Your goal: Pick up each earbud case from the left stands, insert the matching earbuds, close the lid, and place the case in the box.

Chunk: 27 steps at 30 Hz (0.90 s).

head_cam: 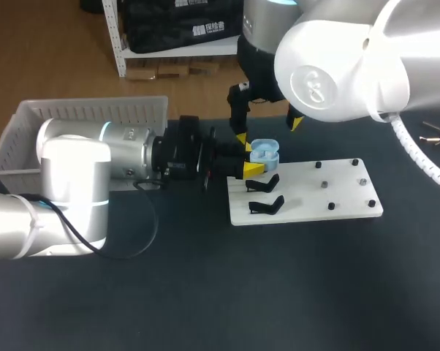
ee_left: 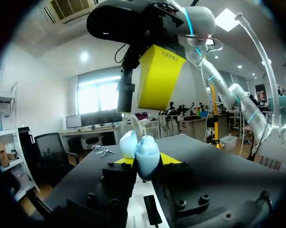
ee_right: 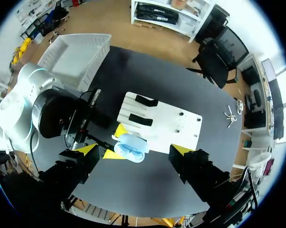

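Note:
A light blue earbud case [head_cam: 264,153] hangs just above the left end of the white stand board [head_cam: 315,191], and my left gripper [head_cam: 254,158] is shut on it from both sides. The case's lid looks open, with something white showing inside. In the left wrist view the case [ee_left: 142,151] sits between the yellow tips of that gripper [ee_left: 143,162]. My right gripper [head_cam: 268,131] hovers over the case, open wide and touching nothing. From the right wrist, the case [ee_right: 131,147] lies below and between its spread fingers [ee_right: 87,149]. Two empty black stands [head_cam: 264,195] remain on the board.
A white basket box [head_cam: 88,115] stands at the back left, behind my left arm. Small black pegs [head_cam: 342,184] dot the board's right half. Keys [head_cam: 436,136] lie at the far right of the dark table.

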### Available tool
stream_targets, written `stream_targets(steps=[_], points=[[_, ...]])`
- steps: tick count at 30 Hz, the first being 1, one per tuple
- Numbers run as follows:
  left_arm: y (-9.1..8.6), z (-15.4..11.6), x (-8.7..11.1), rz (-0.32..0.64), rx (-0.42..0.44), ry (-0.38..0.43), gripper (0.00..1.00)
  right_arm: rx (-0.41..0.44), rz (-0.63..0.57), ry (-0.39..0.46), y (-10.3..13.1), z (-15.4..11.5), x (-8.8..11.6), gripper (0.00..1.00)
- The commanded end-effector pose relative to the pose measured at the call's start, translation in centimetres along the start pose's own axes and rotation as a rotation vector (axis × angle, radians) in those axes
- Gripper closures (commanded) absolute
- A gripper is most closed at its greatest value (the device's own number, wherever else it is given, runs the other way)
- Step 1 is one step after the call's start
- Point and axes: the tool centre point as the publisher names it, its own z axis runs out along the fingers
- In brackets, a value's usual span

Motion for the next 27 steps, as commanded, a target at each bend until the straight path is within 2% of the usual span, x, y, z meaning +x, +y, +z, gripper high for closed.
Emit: stream_targets(steps=[1,6,12,27], points=[[-0.1,0.0,0.1,0.003,-0.004,-0.002,1.00,0.001,0.072,-0.038,-1.6,0.1,-0.4,0.00],[-0.1,0.0,0.1,0.003,-0.004,-0.002,1.00,0.032,0.131,-0.021,-3.0,1.2,-1.6,0.00],[-0.1,0.0,0.1,0.003,-0.004,-0.002,1.00,0.043,0.157,0.025,-3.9,2.9,-1.8,0.00],[-0.1,0.0,0.1,0.003,-0.004,-0.002,1.00,0.035,0.166,0.082,-4.0,3.5,0.8,0.00]])
